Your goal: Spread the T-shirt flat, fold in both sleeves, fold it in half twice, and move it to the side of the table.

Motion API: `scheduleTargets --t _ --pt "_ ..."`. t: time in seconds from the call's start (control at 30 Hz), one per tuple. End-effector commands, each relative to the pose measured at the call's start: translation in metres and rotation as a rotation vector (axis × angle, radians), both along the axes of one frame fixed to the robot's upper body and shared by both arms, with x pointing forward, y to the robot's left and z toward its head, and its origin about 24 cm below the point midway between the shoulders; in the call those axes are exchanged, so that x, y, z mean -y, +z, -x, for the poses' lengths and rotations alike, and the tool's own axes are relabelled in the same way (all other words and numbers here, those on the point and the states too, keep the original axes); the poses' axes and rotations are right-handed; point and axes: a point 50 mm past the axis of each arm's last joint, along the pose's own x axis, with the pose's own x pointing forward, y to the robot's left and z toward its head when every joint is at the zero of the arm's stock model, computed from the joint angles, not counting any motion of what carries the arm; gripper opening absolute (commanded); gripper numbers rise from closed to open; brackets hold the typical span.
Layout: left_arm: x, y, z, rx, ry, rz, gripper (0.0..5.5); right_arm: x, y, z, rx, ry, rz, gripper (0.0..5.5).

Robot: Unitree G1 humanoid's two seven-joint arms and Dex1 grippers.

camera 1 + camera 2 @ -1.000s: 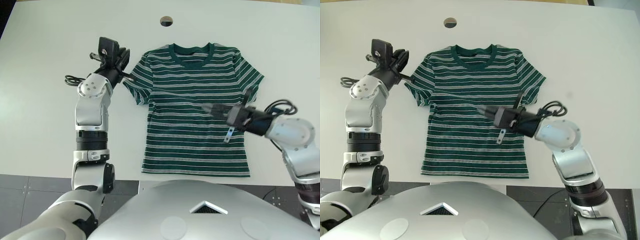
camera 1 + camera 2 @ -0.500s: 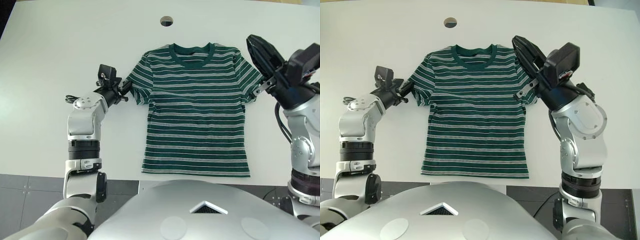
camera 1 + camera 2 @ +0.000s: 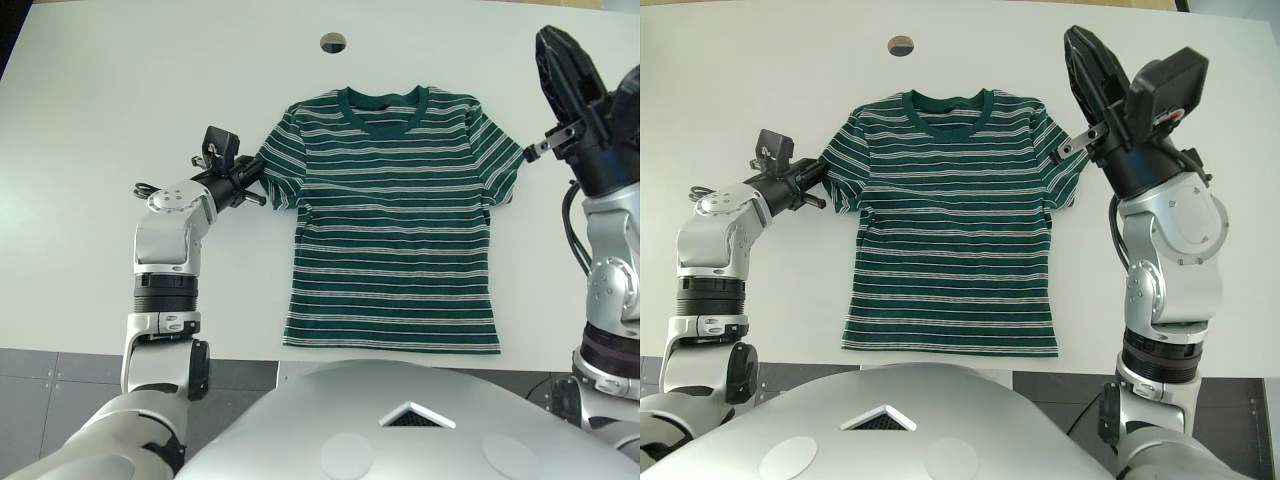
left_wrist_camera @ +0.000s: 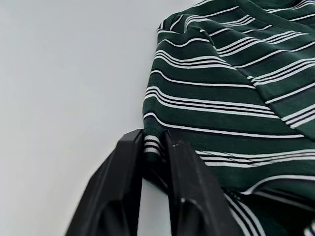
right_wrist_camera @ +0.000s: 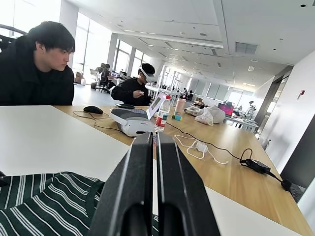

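Note:
A dark green T-shirt [image 3: 390,220] with white stripes lies face up and spread out on the white table [image 3: 90,110], collar away from me. My left gripper [image 3: 255,180] sits low at the outer edge of the shirt's left sleeve [image 4: 206,98]. Its two black fingers [image 4: 182,162] are closing on the sleeve hem in the left wrist view. My right gripper [image 3: 1080,50] is raised in the air above the right sleeve [image 3: 500,160], pointing up. It is shut with nothing between its fingers [image 5: 167,167].
A round cable hole [image 3: 333,42] sits in the table beyond the collar. The shirt's bottom hem lies close to the table's front edge [image 3: 100,347]. Bare table stretches to the left and right of the shirt.
My right arm has swung from over the shirt's middle out to the right and risen above the sleeve. My left gripper has dropped lower and is now closing on the left sleeve's edge.

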Motion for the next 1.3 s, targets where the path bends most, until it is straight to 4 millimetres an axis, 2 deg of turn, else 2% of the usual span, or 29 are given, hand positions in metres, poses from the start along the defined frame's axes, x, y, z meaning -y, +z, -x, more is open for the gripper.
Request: scheduleTargets --t 0.03,0.2,0.3,0.53,0.67,0.73,0.87,1.03,1.1,1.23,1.3 --pt "0.011 0.002 0.005 -0.016 -0.038 0.068 0.14 0.009 -0.003 -0.008 0.000 -0.089 0.041 0.10" --pt "0.042 0.032 -0.006 0.098 -0.095 0.211 0.14 0.021 -0.047 -0.020 -0.072 -0.314 0.352 0.10" --pt "0.061 0.042 -0.014 0.132 -0.127 0.250 0.14 0.027 -0.065 -0.022 -0.117 -0.392 0.408 0.10" --pt "0.102 0.038 -0.020 0.106 -0.222 0.265 0.14 0.040 -0.077 -0.024 -0.177 -0.470 0.443 0.10" --pt "0.123 0.027 -0.022 0.062 -0.261 0.230 0.14 0.044 -0.084 -0.026 -0.223 -0.501 0.458 0.10" --pt "0.127 0.019 -0.024 0.037 -0.256 0.207 0.14 0.043 -0.088 -0.026 -0.257 -0.491 0.455 0.10" --pt "0.131 0.008 -0.024 0.011 -0.251 0.182 0.69 0.042 -0.100 -0.025 -0.366 -0.456 0.382 0.68" --pt "0.127 0.011 -0.023 0.069 -0.240 0.169 1.24 0.040 -0.113 -0.027 -0.507 -0.397 0.237 1.36" --pt "0.126 0.022 -0.023 0.164 -0.239 0.205 1.44 0.042 -0.116 -0.029 -0.544 -0.391 0.207 1.72" --pt "0.117 0.064 -0.017 0.504 -0.247 0.274 1.44 0.049 -0.120 -0.033 -0.585 -0.401 0.198 2.38" --pt "0.112 0.080 -0.008 0.629 -0.269 0.295 1.44 0.053 -0.122 -0.034 -0.599 -0.412 0.195 2.38"
